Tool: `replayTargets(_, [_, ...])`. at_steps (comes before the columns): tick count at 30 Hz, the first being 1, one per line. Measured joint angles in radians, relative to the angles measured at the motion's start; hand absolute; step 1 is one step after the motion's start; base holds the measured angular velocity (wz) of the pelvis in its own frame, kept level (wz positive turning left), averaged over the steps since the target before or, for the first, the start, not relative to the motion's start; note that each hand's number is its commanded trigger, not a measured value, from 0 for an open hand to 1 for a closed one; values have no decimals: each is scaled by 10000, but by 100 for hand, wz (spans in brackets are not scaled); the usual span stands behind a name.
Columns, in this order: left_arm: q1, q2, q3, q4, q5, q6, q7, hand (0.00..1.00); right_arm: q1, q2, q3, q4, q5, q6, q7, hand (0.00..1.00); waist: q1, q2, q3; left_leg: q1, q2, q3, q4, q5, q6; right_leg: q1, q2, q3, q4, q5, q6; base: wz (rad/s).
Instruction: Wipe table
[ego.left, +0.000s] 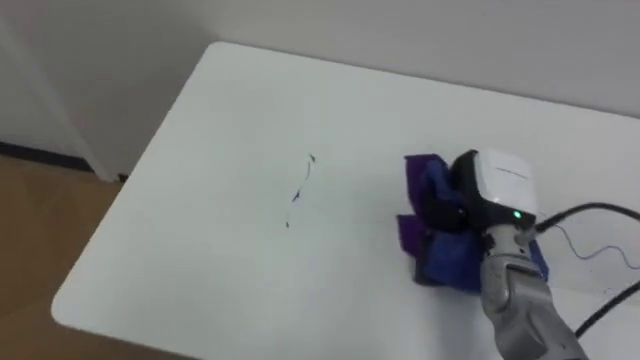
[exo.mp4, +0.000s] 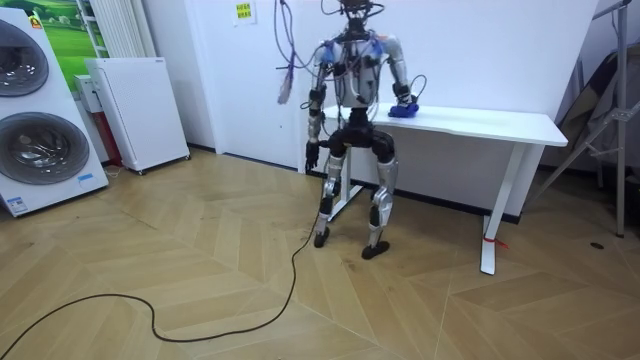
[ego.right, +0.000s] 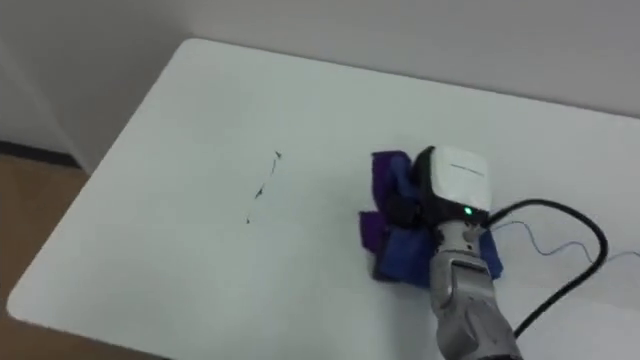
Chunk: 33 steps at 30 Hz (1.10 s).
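Left eye view: a white table (ego.left: 220, 130) is seen from above, its near left corner rounded, its far edge set against a pale wall (ego.left: 420, 30). A blue-purple cloth (ego.left: 445, 262) is bunched on the right part of the top. The right hand (ego.left: 500, 185) is laid on the cloth from the near right, back uppermost, a green light lit near the wrist. Cloth is rucked up ahead of the hand and at its left side; whether the cloth is gripped or merely pressed down cannot be told. A thin blue pen mark (ego.left: 300, 190) is noted near the middle of the top, well apart from the cloth and to its left. A second blue line (ego.left: 585, 248) is noted just right of the hand. Room view: the robot is seen standing upright at the table's left end, facing it, back to the camera. The left hand (exo.mp4: 312, 155) is hung at the side, clear of the table; it is open. Two washers (exo.mp4: 35, 120) and a white unit (exo.mp4: 140, 110) are placed along the room view's left, on a wood floor (exo.mp4: 200, 250).
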Motion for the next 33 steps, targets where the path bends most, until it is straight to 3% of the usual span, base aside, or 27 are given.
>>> replayTargets(1, [189,-9,11,5,-147,28,-30,0,-23,-22,40,28,8,-56,27,100,97,67,3,105,-97,-13,-88,11,17,21,84,166,-1,-26,-31,0])
replayTargets(3, [932,-92,150,3,-296,82,-261,0,29,-216,136,210,110,-430,-3,100,322,291,-31,611,-536,7,-676,134,212,59,166,847,-86,-27,-73,-28])
replayTargets(5, [1227,-149,479,4,-343,107,-457,0,204,-241,91,250,302,-617,-221,100,288,427,-52,1036,-781,46,-1360,207,280,140,136,1013,-197,-19,-59,-11])
replayTargets(6, [1263,-150,667,-2,-459,177,-458,0,285,-271,-5,510,396,-867,-576,100,183,502,-103,1280,-918,51,-1770,346,244,176,88,1137,-219,-39,-11,6])
replayTargets(7, [1245,-147,761,-14,-559,204,-452,0,295,-270,-50,741,489,-1057,-828,100,63,501,-104,1371,-1018,48,-1945,444,267,224,27,1153,-231,-55,24,32])
replayTargets(9, [1000,-153,1290,-65,-549,192,-441,0,740,-316,-505,1325,817,-1636,-2008,100,-511,381,-124,1614,-1375,98,-2482,753,391,508,-169,1309,-421,-66,196,59])
replayTargets(13, [511,-149,2406,-376,125,173,-358,0,2484,-459,-1961,1357,1782,-2070,-3643,100,-884,-105,-188,1714,-1880,310,-2737,845,626,758,-603,1396,-563,-29,562,37])
replayTargets(15, [559,-100,2691,-686,322,188,-108,0,3642,-479,-3047,1590,2519,-2142,-4273,100,-1275,-381,-312,1868,-2162,306,-2666,579,1042,1186,-868,1396,-690,-22,865,36])
replayTargets(17, [638,-58,2670,-809,259,196,21,0,4137,-604,-3653,1924,2994,-2150,-4533,100,-1444,-529,-306,1848,-2297,318,-2522,381,1233,1305,-955,1424,-746,91,1065,8])
replayTargets(20, [696,-31,2581,-874,112,203,72,0,4303,-1007,-4076,2614,3847,-2147,-4587,100,-1689,-487,-332,1689,-2358,266,-2160,20,1504,1362,-726,1357,-965,299,1013,-4])
replayTargets(22, [690,-27,2559,-874,118,198,103,0,4197,-1109,-4127,2927,4144,-2072,-4558,100,-1656,-426,-365,1743,-2362,267,-2172,-36,1602,1427,-596,1364,-1191,551,974,-11])
replayTargets(28, [482,54,1602,-576,-446,209,269,0,2368,-831,-3425,2811,3819,-324,-3521,100,-853,-308,-314,1847,-2275,89,-2253,-116,1744,1309,-198,1511,-1802,1272,808,-66])
replayTargets(29, [263,41,1367,-369,-576,218,267,0,2071,-759,-2846,2280,3446,89,-2983,100,-657,-280,-299,1824,-2303,-189,-2258,-128,1750,1222,-112,1432,-1801,1314,736,-59])
replayTargets(30, [31,36,1075,-157,-628,215,271,0,1675,-596,-2077,1648,2945,387,-2377,100,-487,-228,-221,1765,-2306,-422,-2230,-131,1744,1131,-40,1283,-1796,1389,611,-46])
replayTargets(31, [-60,37,920,-102,-692,221,267,0,1446,-508,-1585,1301,2660,527,-2042,100,-466,-219,-212,1698,-2294,-451,-2221,-134,1722,1058,-21,1266,-1784,1399,579,-18])
replayTargets(33, [-417,-52,408,43,-858,227,255,0,347,-69,262,368,1795,627,-872,100,-74,-119,-99,1492,-2347,-760,-2231,-54,1599,858,65,1255,-1750,1408,481,11])
